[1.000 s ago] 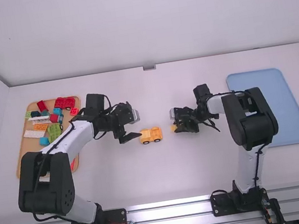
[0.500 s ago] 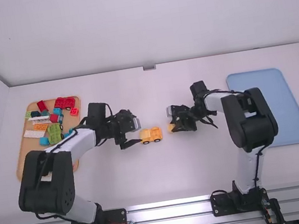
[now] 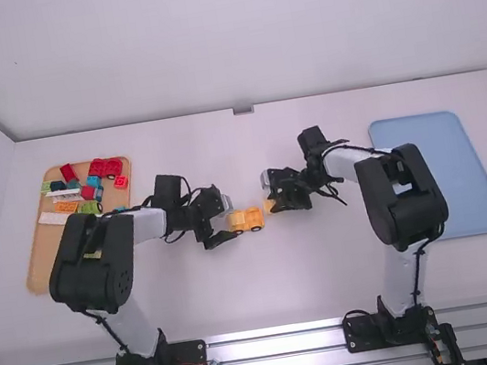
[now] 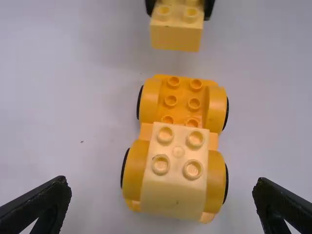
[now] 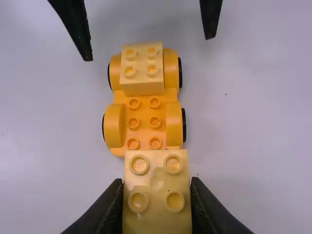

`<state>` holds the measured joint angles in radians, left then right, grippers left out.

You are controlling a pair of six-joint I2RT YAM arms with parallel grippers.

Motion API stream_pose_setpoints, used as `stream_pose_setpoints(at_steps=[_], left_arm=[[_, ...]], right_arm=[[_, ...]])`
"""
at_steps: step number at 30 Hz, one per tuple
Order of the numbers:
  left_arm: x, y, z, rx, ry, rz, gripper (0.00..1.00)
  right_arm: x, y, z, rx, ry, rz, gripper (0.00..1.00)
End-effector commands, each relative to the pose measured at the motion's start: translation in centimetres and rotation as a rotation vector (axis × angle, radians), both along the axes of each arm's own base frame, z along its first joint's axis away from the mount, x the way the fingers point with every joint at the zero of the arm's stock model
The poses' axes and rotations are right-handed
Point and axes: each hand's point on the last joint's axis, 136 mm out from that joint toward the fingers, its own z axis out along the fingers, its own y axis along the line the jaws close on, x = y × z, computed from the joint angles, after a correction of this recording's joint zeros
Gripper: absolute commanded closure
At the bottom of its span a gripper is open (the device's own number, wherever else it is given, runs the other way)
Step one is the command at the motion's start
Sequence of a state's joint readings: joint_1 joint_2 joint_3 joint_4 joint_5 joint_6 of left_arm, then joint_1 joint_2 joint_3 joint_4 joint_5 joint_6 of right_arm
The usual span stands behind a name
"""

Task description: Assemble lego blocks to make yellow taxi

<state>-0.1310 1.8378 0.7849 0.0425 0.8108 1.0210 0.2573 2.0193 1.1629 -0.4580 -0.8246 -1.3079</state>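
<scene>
"How do the arms look, left and right?"

"Both wear smooth white links, bulky, rounded black joints and black bases."

"Any cables?"

"Thin black ones run over the links and loop near the wrists."

"And the left claw?"

"Black, its fingers narrowing toward blunt, rounded tips. The right claw is black too, with slim, tapering fingers."

The left gripper has room between each finger and the wheeled Lego base ahead, beyond which the right gripper with its yellow block bars the way.
</scene>
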Motion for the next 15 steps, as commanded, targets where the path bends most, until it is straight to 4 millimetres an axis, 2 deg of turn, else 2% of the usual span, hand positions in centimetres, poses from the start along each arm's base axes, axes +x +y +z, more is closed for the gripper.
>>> stream_pose_setpoints(at_steps=[1, 11, 15], left_arm=[[0.4, -0.8, 0.6, -0.039, -0.011, -0.038, 0.01], [-0.3, -1.5, -0.8, 0.007, -0.021, -0.078, 0.00], [-0.6, -1.8, -1.6, 0.070, -0.023, -0.086, 0.05]], right_arm=[[0.5, 0.5, 1.6, 0.033, -0.028, 0.005, 0.78], [-0.1, 1.8, 1.6, 0.030, -0.008, 0.009, 0.78], [-0.4, 2.4, 1.4, 0.017, -0.014, 0.027, 0.79]])
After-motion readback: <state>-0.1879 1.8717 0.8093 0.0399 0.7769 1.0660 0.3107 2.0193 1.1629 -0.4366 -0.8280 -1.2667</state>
